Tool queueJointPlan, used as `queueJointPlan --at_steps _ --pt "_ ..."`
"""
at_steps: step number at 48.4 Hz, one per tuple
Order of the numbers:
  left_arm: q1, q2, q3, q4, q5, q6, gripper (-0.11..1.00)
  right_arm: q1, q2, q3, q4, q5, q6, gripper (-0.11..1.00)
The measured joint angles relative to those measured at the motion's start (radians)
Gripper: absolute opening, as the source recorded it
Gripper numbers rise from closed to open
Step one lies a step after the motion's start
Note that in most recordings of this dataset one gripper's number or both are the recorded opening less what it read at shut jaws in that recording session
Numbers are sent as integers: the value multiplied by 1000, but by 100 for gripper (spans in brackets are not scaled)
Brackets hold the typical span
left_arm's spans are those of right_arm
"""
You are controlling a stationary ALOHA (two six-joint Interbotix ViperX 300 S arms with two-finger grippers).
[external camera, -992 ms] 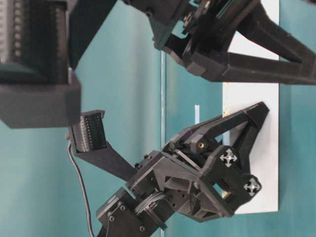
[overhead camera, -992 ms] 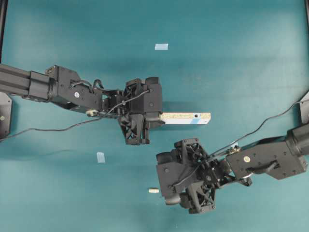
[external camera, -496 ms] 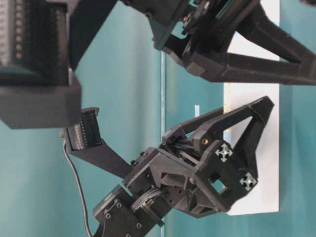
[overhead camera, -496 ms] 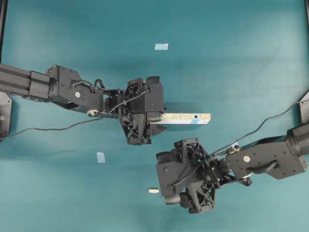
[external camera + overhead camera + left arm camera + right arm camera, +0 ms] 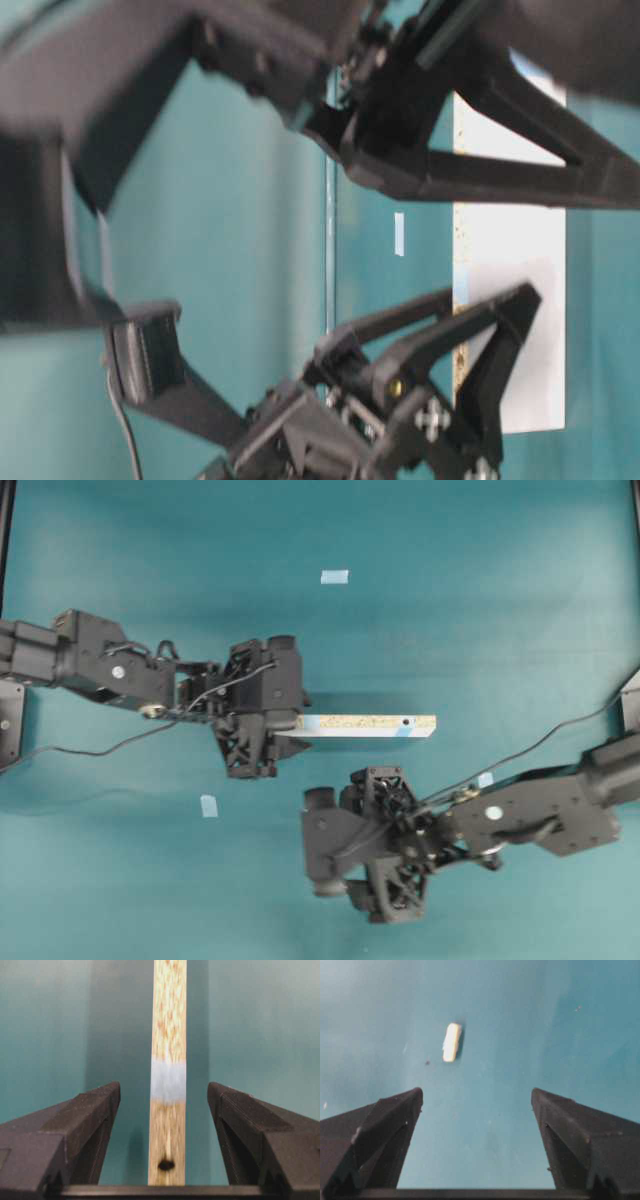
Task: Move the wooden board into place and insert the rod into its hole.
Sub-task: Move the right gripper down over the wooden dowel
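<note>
The wooden board (image 5: 365, 725) lies on the teal table, a long pale strip with light-blue tape and a dark hole (image 5: 405, 721) near its right end. My left gripper (image 5: 298, 720) is open around its left end. In the left wrist view the board (image 5: 169, 1035) runs up between the fingers (image 5: 95, 1110) with a gap on each side and a dark hole (image 5: 166, 1164) close by. The rod (image 5: 452, 1041), a short cream peg, lies on the table beyond and left of my open right gripper (image 5: 477, 1091). Overhead, the right gripper (image 5: 322, 865) hides the rod.
Loose light-blue tape patches lie at the back (image 5: 334, 577), front left (image 5: 208, 805) and beside the right arm (image 5: 485, 779). A cable (image 5: 560, 725) trails from the right arm. In the table-level view the board (image 5: 510, 250) shows behind both dark arms.
My left gripper opened, let go of the board and drew back left along it. The right gripper stayed open and moved left over the spot where the rod lay.
</note>
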Motion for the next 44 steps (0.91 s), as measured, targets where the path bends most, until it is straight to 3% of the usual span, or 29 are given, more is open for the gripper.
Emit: queueJointPlan --at_steps 5,11,22,33,44 --pt "0 -20 28 0 -2 -2 69 -2 52 -74 0 60 72 94" --pt "0 -37 55 0 -6 0 69 -2 117 -156 0 117 112 94" --pt "0 -55 83 2 -29 0 69 -2 210 -290 2 261 117 92" --pt "0 -55 84 0 -32 0 69 -2 230 -356 5 353 115 88" --pt "0 -55 86 0 -32 0 69 -2 261 -394 64 373 115 88"
